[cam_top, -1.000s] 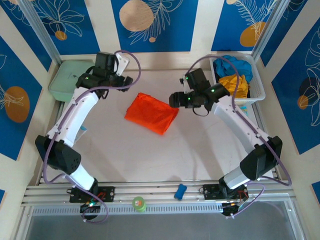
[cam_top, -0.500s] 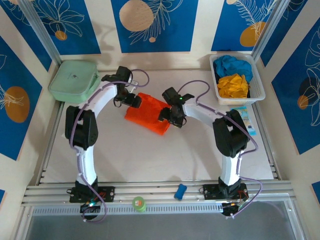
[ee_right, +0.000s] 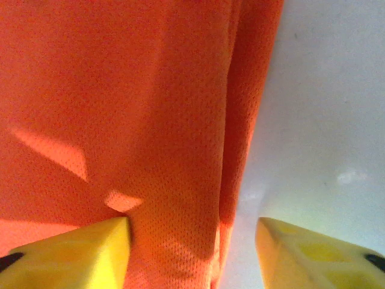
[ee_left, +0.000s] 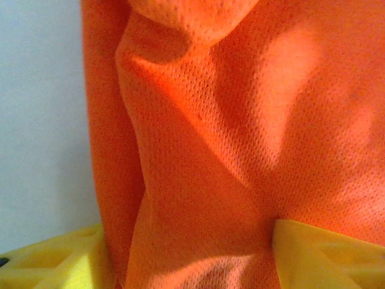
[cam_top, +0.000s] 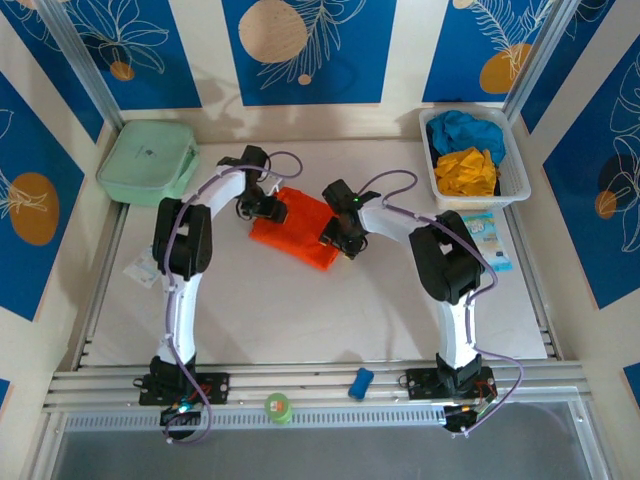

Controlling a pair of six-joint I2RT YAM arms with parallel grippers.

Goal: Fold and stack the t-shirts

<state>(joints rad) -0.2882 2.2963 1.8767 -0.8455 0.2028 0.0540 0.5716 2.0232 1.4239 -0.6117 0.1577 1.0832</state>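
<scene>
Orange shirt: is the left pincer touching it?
Touching. In the left wrist view, the orange shirt bunches up between the left pincer's open yellow fingers and presses right against them.

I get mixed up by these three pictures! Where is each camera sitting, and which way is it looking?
Top external: above and behind the arms, looking down on the table; both arms, the left gripper and the right gripper show.
Left wrist: on the left wrist, looking closely at the orange t-shirt; its yellow fingers show.
Right wrist: on the right wrist, looking at the shirt's edge and table; its yellow fingers show.
Shared: all three see the orange t-shirt.
</scene>
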